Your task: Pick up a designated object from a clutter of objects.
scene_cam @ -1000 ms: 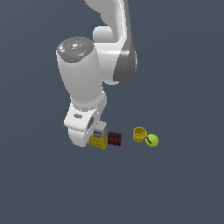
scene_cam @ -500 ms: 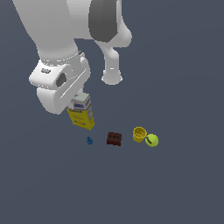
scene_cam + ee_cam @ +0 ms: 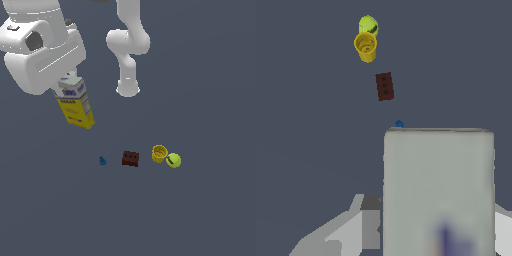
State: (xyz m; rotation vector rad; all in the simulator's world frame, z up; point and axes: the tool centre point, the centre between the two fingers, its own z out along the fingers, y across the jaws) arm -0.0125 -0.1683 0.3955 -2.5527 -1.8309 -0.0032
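Clamped on the top of the yellow-and-white box (image 3: 75, 104), the gripper (image 3: 69, 84) hangs high above the dark grey tabletop (image 3: 200, 210), its fingers mostly hidden behind the large white wrist housing in the exterior view. The box hangs below the hand with its white, blue-printed top tucked up into the jaws and its yellow lower body pointing downward, slightly tilted; it is clear of the surface and well apart from everything else. In the wrist view the box (image 3: 438, 192) fills the near part of the picture as a pale, blurred slab, with grey gripper parts showing on either side of it. No edge or corner of the tabletop appears in either view, so the remaining items can only be placed against one another. They lie in a rough row on the surface: a tiny blue piece (image 3: 102, 160) at the exterior view's left, then a dark brown-red block (image 3: 130, 158), then a yellow cup (image 3: 159, 153) standing with its mouth open upward, and a yellow-green ball (image 3: 173, 160) just beside the cup, apparently touching it. Behind them the white arm base (image 3: 128, 88) stands on the surface.
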